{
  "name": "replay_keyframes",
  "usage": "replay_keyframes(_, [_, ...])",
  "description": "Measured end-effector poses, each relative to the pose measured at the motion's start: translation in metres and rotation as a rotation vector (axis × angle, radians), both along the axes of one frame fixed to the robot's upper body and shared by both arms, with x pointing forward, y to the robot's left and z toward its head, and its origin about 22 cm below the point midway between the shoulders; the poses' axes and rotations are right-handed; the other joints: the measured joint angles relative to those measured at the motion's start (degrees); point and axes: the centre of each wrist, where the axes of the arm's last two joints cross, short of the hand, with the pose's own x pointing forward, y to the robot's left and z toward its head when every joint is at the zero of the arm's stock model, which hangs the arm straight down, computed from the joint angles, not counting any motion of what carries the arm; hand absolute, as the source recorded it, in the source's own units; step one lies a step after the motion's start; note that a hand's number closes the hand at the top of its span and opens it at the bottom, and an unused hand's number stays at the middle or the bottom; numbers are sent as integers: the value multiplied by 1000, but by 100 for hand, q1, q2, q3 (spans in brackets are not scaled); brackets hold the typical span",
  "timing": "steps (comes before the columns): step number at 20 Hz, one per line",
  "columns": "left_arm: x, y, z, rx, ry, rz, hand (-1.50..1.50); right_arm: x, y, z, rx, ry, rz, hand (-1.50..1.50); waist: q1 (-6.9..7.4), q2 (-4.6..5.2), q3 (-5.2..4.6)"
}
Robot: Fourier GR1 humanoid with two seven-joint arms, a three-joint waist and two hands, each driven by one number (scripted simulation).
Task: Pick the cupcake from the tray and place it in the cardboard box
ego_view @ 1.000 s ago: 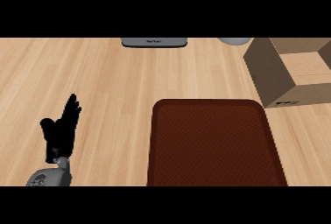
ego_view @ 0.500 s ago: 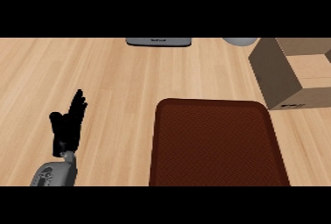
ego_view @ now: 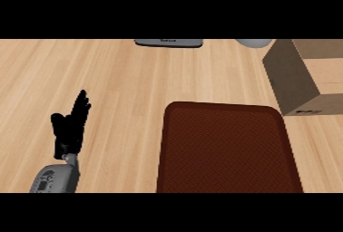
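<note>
Dark brown and woven in its surface, the tray (ego_view: 227,149) lies flat on the wooden counter (ego_view: 114,77) and serves as the landmark here; no cupcake shows anywhere on it (the mat reads bare from rim to rim), so where the cupcake sits cannot be told from this view; it may lie outside the picture or simply be absent. Beyond the tray's far right corner, just beside it, stands the cardboard box (ego_view: 308,77), its top flaps apart so that something could be lowered in from above; that closeness looks meant to keep the carry short. Farther off past the tray's far edge, well apart from it, a flat grey object (ego_view: 169,42) and a pale rounded thing (ego_view: 254,42) are both cut by the picture's upper edge, too little shown to name.

To the tray's left, apart from it, the left hand (ego_view: 70,129) shows over the bare wood, fingers straight and pointing away from the robot, released and grasping nothing; it reads as a resting hand, parked clear of the tray so the work side is free. The right hand is nowhere in view, so its state goes unreported.

As a judgement, the pick has not begun; the first need is to find the cupcake, and the box's tall near wall is what a carried item would have to clear.
</note>
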Motion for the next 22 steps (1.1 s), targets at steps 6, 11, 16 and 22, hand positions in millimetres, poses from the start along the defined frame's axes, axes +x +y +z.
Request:
replay_keyframes(6, [3, -2, 1, -1, -8, -15, 0, 21, 8, -30, 57, 109, -63, -150, 69, 32, 6])
replay_keyframes(11, [3, 0, 2, 0, -10, -19, 0, 26, 7, -43, 176, 175, -28, -150, 91, 45, 1])
replay_keyframes(16, [3, -8, 2, -6, -14, -24, 0, 30, 10, -44, 351, 179, 19, -150, 88, 56, 14])
replay_keyframes(22, [2, -1, 5, -3, -14, -16, 0, 21, -9, -38, 588, 203, -19, -150, 71, 65, 31])
